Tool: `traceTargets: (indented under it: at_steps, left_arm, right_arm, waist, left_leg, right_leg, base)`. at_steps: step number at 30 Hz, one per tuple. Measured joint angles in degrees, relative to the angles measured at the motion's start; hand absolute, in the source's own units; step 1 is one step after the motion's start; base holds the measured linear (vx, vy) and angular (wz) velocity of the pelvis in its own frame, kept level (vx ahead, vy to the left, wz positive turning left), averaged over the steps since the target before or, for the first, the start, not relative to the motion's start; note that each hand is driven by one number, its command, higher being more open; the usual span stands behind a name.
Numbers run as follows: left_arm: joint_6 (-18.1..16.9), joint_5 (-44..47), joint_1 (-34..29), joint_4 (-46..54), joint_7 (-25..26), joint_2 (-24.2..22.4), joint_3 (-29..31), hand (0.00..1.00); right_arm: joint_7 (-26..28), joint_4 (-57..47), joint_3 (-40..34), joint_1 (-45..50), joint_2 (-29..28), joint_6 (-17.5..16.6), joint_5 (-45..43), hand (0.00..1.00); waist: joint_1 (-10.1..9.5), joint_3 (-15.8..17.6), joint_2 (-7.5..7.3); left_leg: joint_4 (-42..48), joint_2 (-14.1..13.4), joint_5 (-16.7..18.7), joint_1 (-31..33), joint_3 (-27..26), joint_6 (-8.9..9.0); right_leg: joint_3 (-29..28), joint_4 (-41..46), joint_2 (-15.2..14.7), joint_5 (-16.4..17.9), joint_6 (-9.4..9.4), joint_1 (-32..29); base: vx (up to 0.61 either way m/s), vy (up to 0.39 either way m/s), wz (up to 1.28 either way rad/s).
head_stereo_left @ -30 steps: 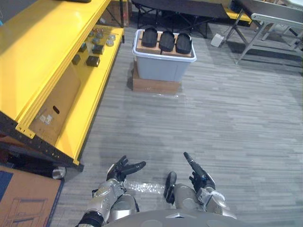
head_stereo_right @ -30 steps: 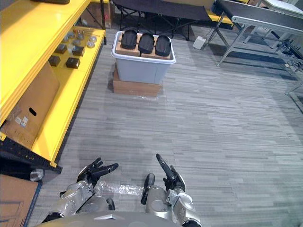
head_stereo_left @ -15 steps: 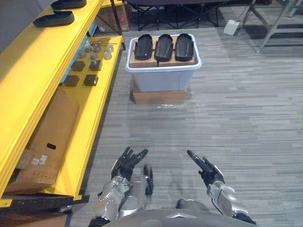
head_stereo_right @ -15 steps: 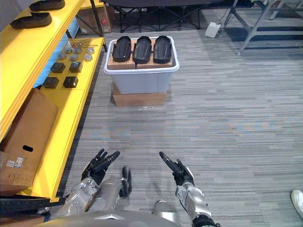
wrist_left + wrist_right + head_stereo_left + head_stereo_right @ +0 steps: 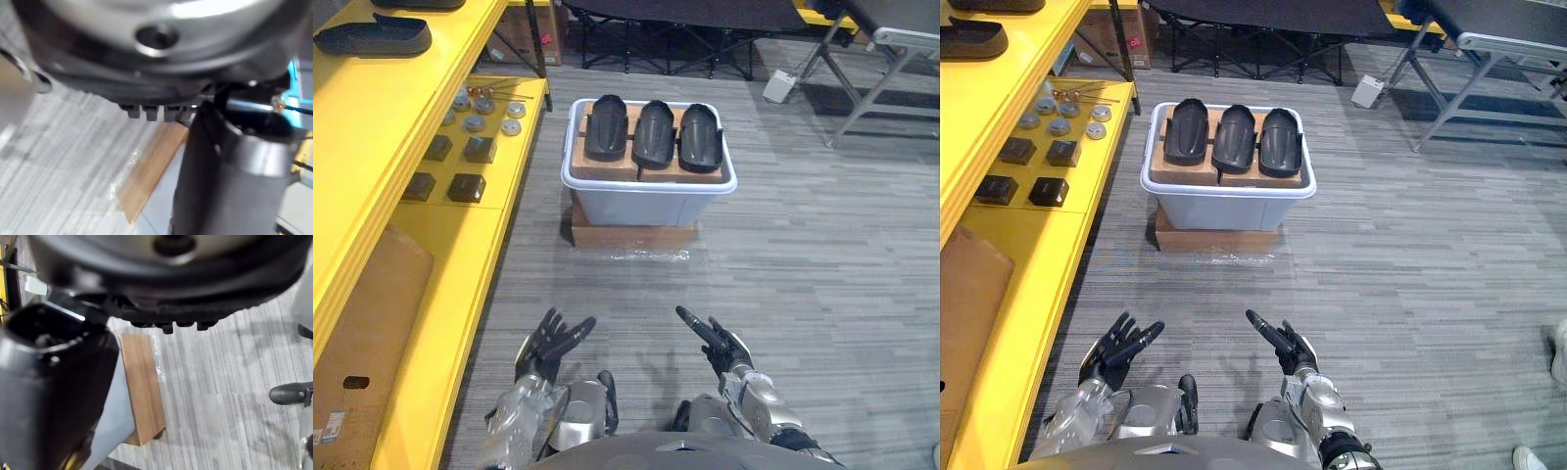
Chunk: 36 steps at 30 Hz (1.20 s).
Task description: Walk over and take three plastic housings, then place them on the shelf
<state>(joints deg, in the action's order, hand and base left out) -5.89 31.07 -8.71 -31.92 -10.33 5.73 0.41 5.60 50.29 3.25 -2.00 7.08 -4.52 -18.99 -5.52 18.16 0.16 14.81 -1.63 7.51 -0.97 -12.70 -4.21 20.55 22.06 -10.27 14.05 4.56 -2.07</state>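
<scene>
Grey striped floor [image 5: 803, 255], three black plastic housings [image 5: 654, 132] on cardboard boxes in a grey plastic tub [image 5: 651, 204], beside a yellow metal shelf [image 5: 362, 127]; left hand [image 5: 553, 343], right hand [image 5: 715, 338], both empty, fingers spread straight

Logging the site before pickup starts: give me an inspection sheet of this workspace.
Surface: grey plank floor; yellow shelf on the robot's left.
Job's things: three black housings side by side on cardboard boxes in the grey bin, untouched.
Clutter: dark blocks, metal discs and cardboard box on the lower shelf level.
Hands: left hand and right hand open, empty.
Cables: nothing seen.
Surroundings: metal-framed table; a person's shoe.
</scene>
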Motion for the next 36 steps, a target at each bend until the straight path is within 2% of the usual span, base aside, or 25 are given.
traceTargets:
  at_steps: [1, 3, 4, 6, 7, 8, 10, 11, 12, 13, 14, 15, 16, 17, 19, 20, 22, 23, 24, 26, 28, 29, 30, 32, 36]
  left_arm:
    - [0.0, 0.01, 1.08, -0.05, -0.11, 0.0, -0.28, 1.0]
    - [0.31, 0.33, 3.66, -0.21, -0.54, 0.54, -1.93, 1.0]
    - [0.72, 0.34, 3.76, -0.18, -0.79, 0.73, -2.16, 1.0]
    - [2.0, 0.41, 1.88, -0.11, -1.16, 1.29, -2.37, 1.0]
    - [2.39, 0.63, 1.23, -0.11, -1.17, 1.73, -2.41, 1.0]
    - [3.54, 1.06, 0.85, -0.28, -1.01, 1.98, -2.58, 1.0]
    - [4.92, 2.85, -0.53, -0.59, -0.61, 1.66, -2.82, 1.0]
    - [5.1, 2.94, -2.3, -2.05, -0.52, 0.75, -2.8, 1.0]
    - [5.08, 2.99, -2.85, -2.69, -0.5, -0.03, -2.77, 1.0]
    - [5.21, 2.96, -2.94, -4.46, -0.45, -1.67, -3.93, 1.0]
    - [4.76, 2.7, -2.82, -4.58, -0.37, -2.44, -4.26, 1.0]
    - [4.74, 2.7, -2.49, -4.57, -0.38, -2.46, -4.25, 1.0]
    - [4.67, 2.54, -1.75, -4.58, -0.38, -2.34, -4.42, 1.0]
    - [4.43, 2.48, -0.65, -4.5, -0.47, -2.45, -5.31, 1.0]
    - [3.42, 2.22, 0.28, -3.22, -0.65, -2.78, -6.69, 1.0]
    - [2.83, 2.06, 1.4, -1.83, -0.38, -3.03, -7.51, 1.0]
    - [2.45, 1.99, 2.14, -1.16, 0.62, -3.05, -7.58, 1.0]
    - [1.95, 1.96, 2.42, -1.02, 2.01, -3.03, -7.48, 1.0]
    - [1.98, 1.95, 2.48, -1.28, 3.71, -2.44, -7.27, 1.0]
    - [2.01, 1.72, 2.57, -0.67, 5.28, -0.62, -7.01, 1.0]
    - [2.05, -0.16, 1.59, -0.62, 7.0, 2.07, -5.94, 1.0]
    - [2.19, -0.2, 1.05, -0.68, 7.31, 2.55, -5.75, 1.0]
    - [2.43, -0.27, -0.68, -0.84, 7.85, 3.01, -4.52, 1.0]
    - [2.28, -1.78, -2.38, -1.33, 7.99, 3.16, -3.47, 1.0]
    - [1.71, -2.46, -4.78, -1.47, 7.51, 3.34, -1.75, 1.0]
  right_arm:
    - [0.0, -0.03, -0.11, -0.14, 0.04, 0.0, 0.01, 1.0]
    - [0.01, 0.04, -0.57, -0.11, 0.05, 0.03, 0.28, 1.0]
    - [0.06, 0.06, -0.56, 0.42, 0.02, 0.03, 0.36, 1.0]
    - [-0.01, -0.25, -0.54, 1.43, -0.13, -0.88, 0.35, 1.0]
    - [-0.06, -0.16, -0.55, 1.57, -0.11, -0.83, 0.22, 1.0]
    - [-0.27, -0.16, -1.1, 1.55, 0.31, -0.85, -0.31, 1.0]
    - [-1.5, 0.05, -2.38, 1.8, 0.53, -0.61, -2.05, 1.0]
    - [-2.16, 0.04, -2.7, 2.8, 1.36, -0.39, -2.1, 1.0]
    - [-2.25, -0.04, -2.82, 3.14, 2.08, -0.42, -2.11, 1.0]
    - [-2.71, 0.19, -3.56, 3.2, 3.9, -0.1, -2.1, 1.0]
    - [-3.11, 0.1, -4.8, 3.39, 4.43, 0.02, -2.05, 1.0]
    - [-3.4, 0.07, -5.1, 3.53, 4.35, 0.02, -2.02, 1.0]
    - [-3.98, -0.85, -5.57, 4.18, 3.67, 0.03, -1.82, 1.0]
    - [-4.8, -4.41, -6.77, 5.89, 3.37, -0.22, -1.38, 1.0]
    - [-6.09, -9.82, -8.36, 7.52, 3.23, -1.11, 0.59, 1.0]
    - [-7.88, -15.66, -9.63, 8.64, 3.16, -2.36, 3.18, 1.0]
    - [-9.68, -21.06, -10.79, 10.07, 3.2, -3.66, 5.76, 1.0]
    - [-11.13, -25.4, -11.6, 10.61, 3.45, -4.92, 7.95, 1.0]
    - [-12.37, -28.78, -12.4, 11.74, 3.27, -6.43, 9.35, 1.0]
    - [-13.31, -33.08, -12.79, 13.65, 2.69, -7.4, 9.38, 1.0]
    - [-13.97, -40.41, -13.76, 18.11, 0.92, -9.91, 9.51, 1.0]
    - [-14.09, -41.92, -13.95, 19.12, 0.62, -10.69, 9.51, 1.0]
    - [-14.81, -44.56, -14.6, 20.76, 0.3, -13.33, 9.24, 1.0]
    - [-14.91, -46.1, -16.69, 21.41, -0.45, -16.22, 6.88, 1.0]
    - [-17.31, -45.58, -21.15, 18.95, -0.46, -16.59, 6.99, 1.0]
  waist:
    - [0.0, 0.17, 0.26]
    - [0.39, 0.64, 1.05]
    - [0.72, 0.71, 1.04]
    - [1.33, 0.35, 0.48]
    - [1.36, -0.27, -0.27]
    - [1.3, -0.63, 0.08]
    - [1.39, -2.09, 1.12]
    - [1.56, -4.18, 1.67]
    - [1.88, -4.71, 2.86]
    - [2.48, -5.66, 6.04]
    - [2.65, -5.13, 6.27]
    - [2.71, -5.13, 6.26]
    - [2.8, -4.66, 5.48]
    - [3.1, -4.41, 4.95]
    - [4.32, -4.44, 4.78]
    - [4.82, -4.39, 4.71]
    - [5.22, -4.33, 4.6]
    - [5.82, -4.39, 4.75]
    - [6.02, -4.19, 4.26]
    - [6.29, -4.18, 1.81]
    - [7.11, -4.54, -1.32]
    - [7.28, -4.62, -1.62]
    - [7.46, -4.69, -1.76]
    - [7.52, -4.7, -1.4]
    - [6.87, -4.86, -1.07]
  left_leg:
    - [0.07, 0.04, 0.5, -0.29, 0.66, 0.05]
    - [3.34, 0.03, 4.06, -0.55, 3.4, 0.17]
    - [5.28, 0.04, 5.49, -0.43, 4.2, 0.58]
    - [12.51, 0.0, 12.52, -1.45, 7.19, 2.37]
    - [13.67, 0.06, 13.79, -1.52, 7.87, 2.9]
    - [15.49, -0.95, 15.65, -1.4, 10.3, 3.77]
    - [14.27, -2.69, 16.53, -1.66, 12.93, 3.5]
    - [13.19, -3.68, 16.47, -2.84, 13.64, 4.32]
    - [17.4, -4.59, 15.61, -1.05, 14.48, 5.05]
    - [26.64, -6.94, 12.38, 3.71, 14.11, 5.21]
    - [33.12, -8.5, 6.52, 7.33, 13.56, 4.8]
    - [35.8, -9.1, 2.8, 8.82, 12.99, 4.38]
    - [35.68, -9.9, 5.2, 9.15, 11.13, 6.23]
    - [29.27, -9.97, 6.84, 8.6, 8.66, 7.25]
    - [17.3, -9.67, 6.59, 8.57, 6.03, 7.88]
    - [6.59, -8.66, 4.98, 8.67, 5.82, 8.85]
    - [1.04, -8.36, 1.5, 8.3, 5.78, 8.9]
    - [-1.18, -8.44, -2.81, 7.58, 5.06, 8.97]
    - [-2.91, -8.21, -5.36, 5.97, 3.96, 9.22]
    - [-5.51, -6.5, -5.66, 4.49, 2.74, 8.89]
    - [-8.28, -4.33, -6.28, 3.81, 1.48, 7.95]
    - [-8.28, -3.96, -6.17, 3.77, 1.22, 7.76]
    - [-8.05, -3.19, -5.95, 3.45, 0.36, 7.41]
    - [-7.54, -2.68, -5.56, 2.91, 0.01, 6.98]
    - [-5.78, -3.19, -4.33, 2.57, 0.52, 7.16]
  right_leg:
    - [-0.14, -3.5, 0.04, -1.03, 1.52, -0.96]
    - [-2.39, -12.71, -1.5, -8.83, 5.54, -5.56]
    - [-3.24, -13.28, -1.98, -9.7, 5.94, -6.27]
    - [-7.0, -13.21, -2.96, -10.53, 5.68, -6.53]
    - [-7.41, -13.12, -2.76, -10.43, 5.49, -6.4]
    - [-8.79, -10.72, -1.29, -14.23, 2.75, -6.89]
    - [-7.86, -5.69, 0.22, -15.19, -0.15, -8.23]
    - [-6.41, -4.6, 0.49, -15.09, -1.55, -8.54]
    - [-5.2, -3.98, 1.08, -14.22, -2.63, -8.53]
    - [-3.4, -4.4, 2.65, -12.87, -3.43, -7.78]
    - [-2.75, -7.04, 3.77, -12.58, -3.96, -5.35]
    - [-2.66, -8.22, 4.18, -12.43, -4.25, -4.02]
    - [-1.73, -10.02, 3.96, -13.25, -5.08, -0.65]
    - [-0.91, -11.9, 3.6, -13.22, -5.12, 1.75]
    - [-0.07, -14.25, 3.53, -13.44, -4.77, 3.46]
    - [-0.26, -15.33, 3.43, -13.58, -4.54, 3.45]
    - [-1.16, -15.25, 3.49, -13.08, -3.74, 3.21]
    - [-2.23, -14.99, 3.79, -12.55, -2.92, 3.01]
    - [-3.68, -14.97, 3.69, -12.27, -1.92, 3.16]
    - [-4.63, -15.52, 2.2, -12.46, -0.93, 3.05]
    - [-5.03, -17.87, 0.49, -13.41, 0.54, 3.19]
    - [-5.17, -18.33, 0.28, -13.63, 0.88, 3.32]
    - [-5.26, -18.92, -0.38, -14.09, 1.54, 3.64]
    - [-5.25, -19.32, -0.87, -14.35, 1.95, 4.53]
    - [-4.92, -19.32, -0.55, -14.37, 1.99, 5.8]
  base:
    - [0.18, -0.053, 0.4]
    - [0.21, -0.118, 0.54]
    - [0.22, -0.225, 0.66]
    - [0.28, -0.317, 0.64]
    - [0.34, -0.375, 0.65]
    - [0.29, -0.326, 0.57]
    - [0.36, -0.411, 0.67]
    - [0.39, -0.348, 0.6]
    - [0.42, -0.271, 0.53]
    - [0.43, -0.24, 0.43]
    - [0.41, -0.244, 0.3]
    - [0.4, -0.232, 0.12]
    - [0.38, -0.183, 0.09]
    - [0.42, -0.192, 0.1]
    - [0.3, -0.095, 0.15]
    - [0.21, -0.011, 0.0]
    - [0.16, 0.053, -0.32]
    - [0.18, 0.157, -0.56]
    - [0.21, 0.226, -0.54]
    - [0.15, 0.189, -0.26]
    - [0.14, 0.143, -0.07]
    - [0.15, 0.121, -0.17]
    - [0.11, 0.086, -0.14]
    - [0.09, 0.063, -0.07]
    - [0.01, -0.001, 0.03]
